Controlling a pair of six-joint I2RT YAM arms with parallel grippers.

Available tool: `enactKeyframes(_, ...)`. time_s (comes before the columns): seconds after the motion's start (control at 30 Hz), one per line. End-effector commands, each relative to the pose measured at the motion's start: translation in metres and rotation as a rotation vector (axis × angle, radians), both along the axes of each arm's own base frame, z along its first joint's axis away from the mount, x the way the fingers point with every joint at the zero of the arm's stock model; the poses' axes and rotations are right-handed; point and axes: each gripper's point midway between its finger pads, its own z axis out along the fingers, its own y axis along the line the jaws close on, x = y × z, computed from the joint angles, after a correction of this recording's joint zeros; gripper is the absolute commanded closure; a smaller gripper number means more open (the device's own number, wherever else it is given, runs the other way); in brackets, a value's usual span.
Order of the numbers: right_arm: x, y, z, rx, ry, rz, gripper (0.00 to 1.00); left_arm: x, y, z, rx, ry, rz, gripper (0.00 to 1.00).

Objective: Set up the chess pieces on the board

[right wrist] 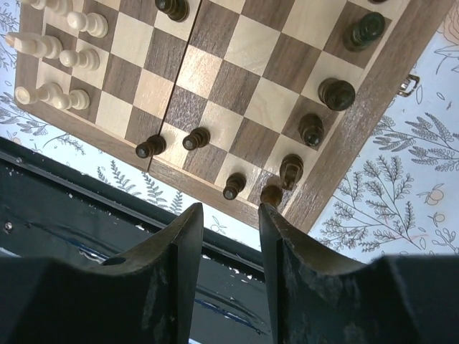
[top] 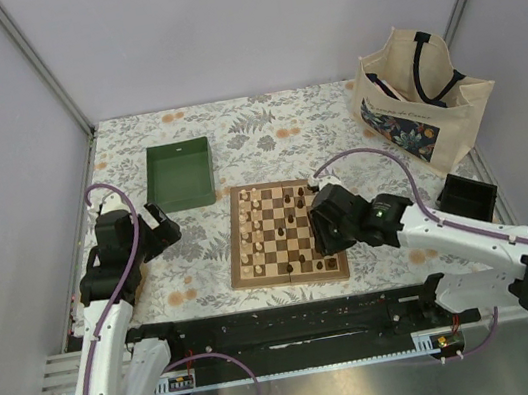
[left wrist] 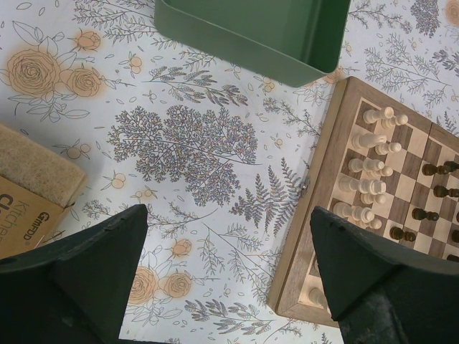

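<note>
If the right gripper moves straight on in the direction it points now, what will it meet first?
Most likely the dark pawn at the board's near edge, just ahead of the right gripper's open gap. A second dark piece stands by one fingertip; depth is unclear.

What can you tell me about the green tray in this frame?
The green tray is a dark green, rectangular, open-topped box with upright walls, matte like plastic. It looks empty. It sits flat on the floral tablecloth, just beyond the far left corner of the board, seemingly not touching it. Nothing else touches it.
</note>
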Motion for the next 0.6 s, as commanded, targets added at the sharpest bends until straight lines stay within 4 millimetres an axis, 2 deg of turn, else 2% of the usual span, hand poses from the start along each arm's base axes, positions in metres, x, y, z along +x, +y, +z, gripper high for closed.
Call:
enactKeyframes(0.0,0.015,0.017,0.015,0.005,-0.053,0.032,0.55,0.01,-0.001,0.016,-0.004,-0.072,-0.009,0.01)
enactKeyframes(0.17,0.055,0.02,0.041,-0.065,-0.174,-0.011,0.55,0.01,-0.001,0.015,-0.007,-0.066,-0.008,0.01)
enactKeyframes(0.2,0.063,0.026,0.047,-0.058,-0.185,-0.008,0.55,0.01,-0.002,0.015,-0.009,-0.066,-0.011,0.01)
enactKeyframes(0.3,0.085,0.036,0.052,-0.067,-0.187,-0.01,0.55,0.011,-0.003,0.015,-0.011,-0.064,-0.015,0.01)
enactKeyframes(0.37,0.1,0.042,0.041,-0.073,-0.138,-0.014,0.56,0.011,-0.002,0.015,-0.01,-0.066,-0.014,0.01)
enactKeyframes(0.4,0.109,0.043,0.042,-0.067,-0.124,-0.031,0.57,0.01,-0.002,0.016,-0.009,-0.069,-0.013,0.01)
enactKeyframes(0.43,0.117,0.042,0.031,-0.08,-0.084,-0.045,0.57,0.01,-0.001,0.016,-0.006,-0.072,-0.009,0.01)
enactKeyframes(0.57,0.135,0.048,0.021,-0.089,-0.04,-0.05,0.58,0.009,-0.001,0.017,-0.006,-0.074,-0.006,0.01)
